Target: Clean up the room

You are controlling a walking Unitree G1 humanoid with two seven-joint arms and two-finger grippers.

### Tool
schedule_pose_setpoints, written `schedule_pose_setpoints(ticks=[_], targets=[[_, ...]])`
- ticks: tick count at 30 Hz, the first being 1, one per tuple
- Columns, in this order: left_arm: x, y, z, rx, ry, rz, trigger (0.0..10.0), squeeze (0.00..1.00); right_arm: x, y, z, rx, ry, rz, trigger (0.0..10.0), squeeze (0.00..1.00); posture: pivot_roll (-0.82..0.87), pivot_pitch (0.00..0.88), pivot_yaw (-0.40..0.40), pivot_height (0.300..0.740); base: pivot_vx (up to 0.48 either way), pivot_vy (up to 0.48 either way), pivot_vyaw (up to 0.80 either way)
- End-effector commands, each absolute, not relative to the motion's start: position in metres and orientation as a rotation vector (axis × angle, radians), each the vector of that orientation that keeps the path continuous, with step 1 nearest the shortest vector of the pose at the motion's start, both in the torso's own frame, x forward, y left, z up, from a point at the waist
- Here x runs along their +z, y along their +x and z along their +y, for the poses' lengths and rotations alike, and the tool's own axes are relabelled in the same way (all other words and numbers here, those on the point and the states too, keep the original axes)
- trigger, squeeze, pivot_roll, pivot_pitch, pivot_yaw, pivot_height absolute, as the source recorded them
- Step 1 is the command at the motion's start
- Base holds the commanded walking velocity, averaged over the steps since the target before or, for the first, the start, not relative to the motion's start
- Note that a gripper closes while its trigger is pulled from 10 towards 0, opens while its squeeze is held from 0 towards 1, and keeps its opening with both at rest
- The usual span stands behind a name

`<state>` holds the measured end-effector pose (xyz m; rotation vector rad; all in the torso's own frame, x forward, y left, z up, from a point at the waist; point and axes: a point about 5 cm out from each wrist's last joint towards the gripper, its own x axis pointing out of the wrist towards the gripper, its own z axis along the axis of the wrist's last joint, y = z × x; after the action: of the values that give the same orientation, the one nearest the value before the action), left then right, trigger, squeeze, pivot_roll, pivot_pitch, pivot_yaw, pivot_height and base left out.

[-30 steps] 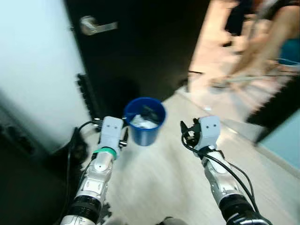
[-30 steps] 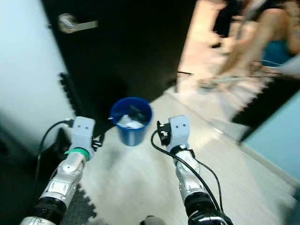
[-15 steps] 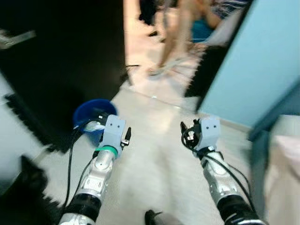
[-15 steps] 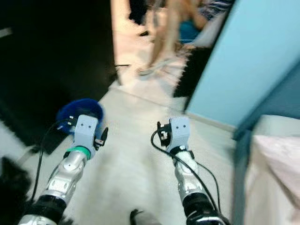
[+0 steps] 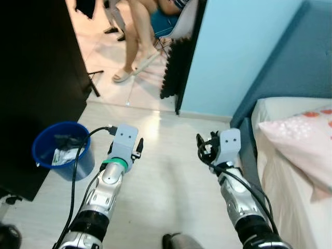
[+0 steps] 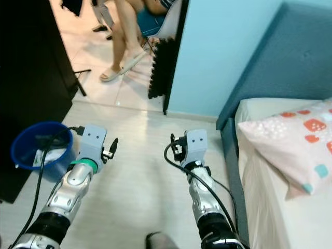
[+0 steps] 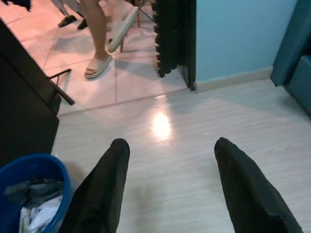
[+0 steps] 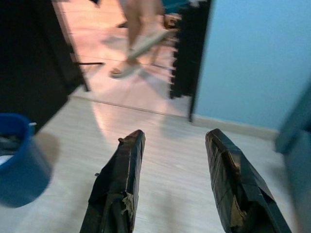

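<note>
Left arm: silver, raised forward over the pale plank floor (image 5: pixel 166 192), forearm angled up and slightly inward. Left tool (image 7: pixel 167 184): both black fingers (image 7: pixel 104 189) spread wide apart, nothing between them, pointing along the floor toward the doorway.

Right arm: silver, raised forward at about the same height as the left, black cable looped beside the wrist. Right tool (image 8: pixel 175 182): fingers (image 8: pixel 119 187) parted wide, empty; worn tape shows on the finger surfaces.

Blue bucket (image 5: pixel 59 150): stands on the floor to the robot's left, just beside the black door (image 5: pixel 36 78), near the left arm. Holds crumpled white and dark rubbish; individual pieces cannot be made out. A black cable crosses in front of its rim in the head views.

Bed (image 6: pixel 275 171): at the robot's right, white sheet, blue headboard (image 6: pixel 270 62) behind it; cut off at the picture edge. Pillow (image 6: pixel 290 140): pale with red and teal squares, lies on the bed, partly cut off.

Light blue wall (image 5: pixel 238 46): ahead, ending at a dark foam-edged panel (image 5: pixel 176 62) by the doorway.

Person: bare legs (image 5: pixel 136 36) and pale sandals on the pinkish tiled floor beyond the doorway, seated on a chair; upper body out of frame.

Writing, labels: none legible.

Dark object at the bottom edge between the arms: cut off, unidentifiable.
</note>
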<state>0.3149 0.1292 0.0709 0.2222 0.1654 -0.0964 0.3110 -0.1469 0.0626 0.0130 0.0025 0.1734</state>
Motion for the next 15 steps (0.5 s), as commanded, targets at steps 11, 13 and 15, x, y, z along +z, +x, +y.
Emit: schedule_pose_setpoints(ticks=[11,13,15], targets=[[0.0653,0.3118,0.1245,-0.124,0.218,0.189,10.0,0.00,0.0597,0.3089,-0.1505,0.156,0.023,0.010,10.0,0.00,0.00,0.000,0.028,0.734,0.000,0.000,-0.77],[0.0657,0.3118,0.1242,-0.126,0.215,0.187,10.0,0.00,0.0598,0.3089,-0.1508,0.155,0.022,0.009,10.0,0.00,0.00,0.000,0.028,0.734,0.000,0.000,-0.77],[0.0665,0.3117,0.1237,-0.128,0.213,0.181,10.0,0.00,0.0598,0.3090,-0.1508,0.156,0.022,0.010,10.0,0.00,0.00,0.000,0.028,0.734,0.000,0.000,-0.77]])
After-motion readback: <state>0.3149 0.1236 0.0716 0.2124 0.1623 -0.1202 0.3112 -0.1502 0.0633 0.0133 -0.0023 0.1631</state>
